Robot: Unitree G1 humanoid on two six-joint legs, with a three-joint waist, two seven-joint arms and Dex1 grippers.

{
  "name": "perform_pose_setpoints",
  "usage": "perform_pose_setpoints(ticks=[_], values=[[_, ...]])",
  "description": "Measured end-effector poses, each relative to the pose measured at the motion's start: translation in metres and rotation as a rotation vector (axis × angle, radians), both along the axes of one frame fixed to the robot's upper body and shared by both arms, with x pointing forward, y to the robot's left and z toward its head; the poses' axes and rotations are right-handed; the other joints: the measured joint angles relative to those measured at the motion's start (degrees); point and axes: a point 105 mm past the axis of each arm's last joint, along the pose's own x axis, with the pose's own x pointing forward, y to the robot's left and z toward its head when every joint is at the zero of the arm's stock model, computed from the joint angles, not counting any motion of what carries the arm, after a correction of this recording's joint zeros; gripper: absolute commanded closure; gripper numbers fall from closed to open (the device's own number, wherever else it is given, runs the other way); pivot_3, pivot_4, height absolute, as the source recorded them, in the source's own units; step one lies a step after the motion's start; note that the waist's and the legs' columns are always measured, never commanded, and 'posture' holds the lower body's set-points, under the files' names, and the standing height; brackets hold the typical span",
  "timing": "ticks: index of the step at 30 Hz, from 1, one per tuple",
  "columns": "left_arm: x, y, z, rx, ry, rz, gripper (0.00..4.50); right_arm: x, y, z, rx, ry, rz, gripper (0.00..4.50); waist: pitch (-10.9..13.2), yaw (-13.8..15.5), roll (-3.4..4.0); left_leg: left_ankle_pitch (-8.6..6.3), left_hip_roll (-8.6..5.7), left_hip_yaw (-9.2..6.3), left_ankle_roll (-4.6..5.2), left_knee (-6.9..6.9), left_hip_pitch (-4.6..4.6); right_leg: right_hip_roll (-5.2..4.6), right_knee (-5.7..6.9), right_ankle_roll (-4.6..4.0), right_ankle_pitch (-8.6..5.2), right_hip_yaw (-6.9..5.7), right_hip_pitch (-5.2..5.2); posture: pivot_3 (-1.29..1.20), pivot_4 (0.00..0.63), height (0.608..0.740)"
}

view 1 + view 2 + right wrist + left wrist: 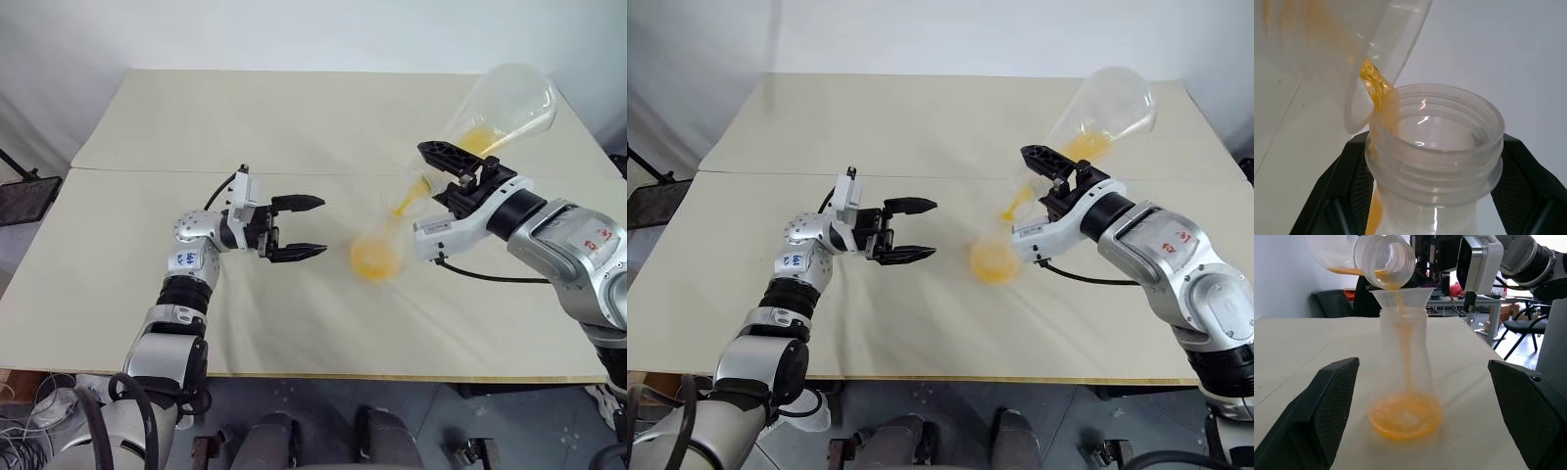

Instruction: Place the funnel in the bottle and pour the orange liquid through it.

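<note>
The bottle [1405,377] stands upright on the table with the funnel [1418,296] seated in its neck. My right gripper [453,178] is shut on the neck of a second clear flask [505,98], tilted mouth-down over the funnel. The orange liquid [1405,416] runs from that mouth in a thin stream through the funnel and pools in the bottle's base [372,259]; some remains in the tilted flask [480,137]. My left gripper [320,227] hangs open just left of the bottle, its fingers [1327,401] apart just short of it and not touching.
The cream table [245,127] has a seam running across it. Its front edge is near my arms. A dark object [24,196] stands off the table's left side.
</note>
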Motion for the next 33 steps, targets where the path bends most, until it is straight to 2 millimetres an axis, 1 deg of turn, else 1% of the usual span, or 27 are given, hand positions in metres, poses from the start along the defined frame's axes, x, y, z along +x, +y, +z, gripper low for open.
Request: perform_pose_setpoints(ticks=[15, 23, 33], values=[[-0.0002, 0.0002, -0.0001, 0.002, 0.0, -0.002, 0.0, 0.0005, -0.0025, 0.0, -0.034, -0.002, 0.003, 1.69, 0.0, 0.01, 0.0, 0.0, 0.0, 0.0, 0.0, 0.0, 0.0, 0.0, 0.0, 0.0, 0.0, 0.0, 0.0, 0.0, 0.15, 0.74], [-0.0003, 0.0003, -0.0002, 0.002, -0.001, -0.003, 0.0, 0.0005, -0.001, 0.0045, -0.059, -0.018, 0.02, 1.69, 0.0, 0.0, 0.0, 0.0, 0.01, 0.0, 0.0, 0.0, 0.0, 0.0, 0.0, 0.0, 0.0, 0.0, 0.0, 0.0, 0.15, 0.74], [-0.0006, 0.0015, -0.0004, 0.007, 0.0, -0.006, 0.0, -0.0005, 0.0009, 0.0028, -0.074, -0.016, 0.037, 1.69, 0.0, 0.0, 0.0, 0.0, 0.01, 0.0, 0.0, 0.0, 0.0, 0.0, 0.0, 0.0, 0.0, 0.0, 0.0, 0.0, 0.15, 0.74]])
